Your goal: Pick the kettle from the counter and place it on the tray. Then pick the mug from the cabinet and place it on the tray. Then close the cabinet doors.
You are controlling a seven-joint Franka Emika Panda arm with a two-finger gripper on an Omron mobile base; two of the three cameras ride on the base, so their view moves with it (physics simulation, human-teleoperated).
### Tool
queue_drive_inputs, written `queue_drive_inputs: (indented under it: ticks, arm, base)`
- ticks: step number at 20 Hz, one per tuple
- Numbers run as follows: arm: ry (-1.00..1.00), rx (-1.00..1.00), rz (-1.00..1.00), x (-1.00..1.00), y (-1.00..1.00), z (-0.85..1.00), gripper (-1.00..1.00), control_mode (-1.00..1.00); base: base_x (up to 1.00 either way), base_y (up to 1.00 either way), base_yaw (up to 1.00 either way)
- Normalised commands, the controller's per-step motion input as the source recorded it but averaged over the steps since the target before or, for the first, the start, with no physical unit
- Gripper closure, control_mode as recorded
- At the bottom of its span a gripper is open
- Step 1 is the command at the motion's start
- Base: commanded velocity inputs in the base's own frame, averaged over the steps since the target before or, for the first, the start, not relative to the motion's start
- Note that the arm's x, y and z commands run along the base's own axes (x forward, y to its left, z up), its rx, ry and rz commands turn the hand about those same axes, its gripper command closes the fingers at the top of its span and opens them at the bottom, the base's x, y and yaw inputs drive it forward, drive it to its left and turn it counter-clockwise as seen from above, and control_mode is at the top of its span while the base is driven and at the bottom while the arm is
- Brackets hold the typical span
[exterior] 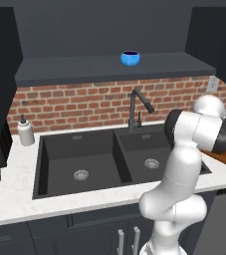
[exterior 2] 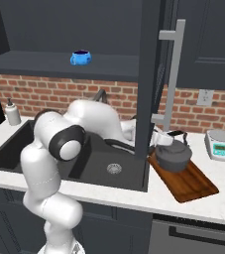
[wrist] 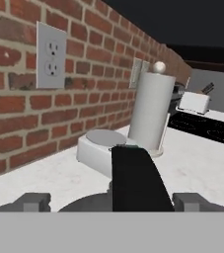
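Kettle (exterior 2: 173, 155) set on the tray (exterior 2: 193, 184) at the desk's (exterior 2: 218, 198) right end; my fingers (wrist: 34, 201) stand apart either side of its handle. I judge a straight lift clear is best before reaching for the mug (exterior 2: 80, 57) on the cabinet (exterior 2: 59, 64) shelf.

Your layout: sink centre, tray to its right.
You have the kettle (exterior 2: 174, 154) on the tray (exterior 2: 193, 184), which lies on the counter (exterior 2: 218, 198) right of the sink (exterior: 89, 162). The mug (exterior: 130, 58) sits on the cabinet (exterior: 109, 67) shelf above the faucet (exterior: 137, 107); the bottle (exterior: 25, 131) stands left of the sink.
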Motion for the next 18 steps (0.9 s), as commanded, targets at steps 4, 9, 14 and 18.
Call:
queue_drive_inputs:
  ticks: [4, 9, 14, 18]
  arm:
    - [-0.08, -0.05, 0.0, -0.28, 0.31, -0.06, -1.0, -1.0]
    - [-0.01, -0.01, 0.0, -0.33, 0.24, -0.03, -1.0, -1.0]
    - [0.0, 0.0, 0.0, -0.32, 0.18, 0.0, -1.0, -1.0]
    - [0.0, -0.01, 0.0, -0.31, 0.15, 0.04, -1.0, -1.0]
  base:
    - [0.0, 0.0, 0.0]
    - [0.0, 0.0, 0.0]
    - [0.0, 0.0, 0.0]
    - [0.0, 0.0, 0.0]
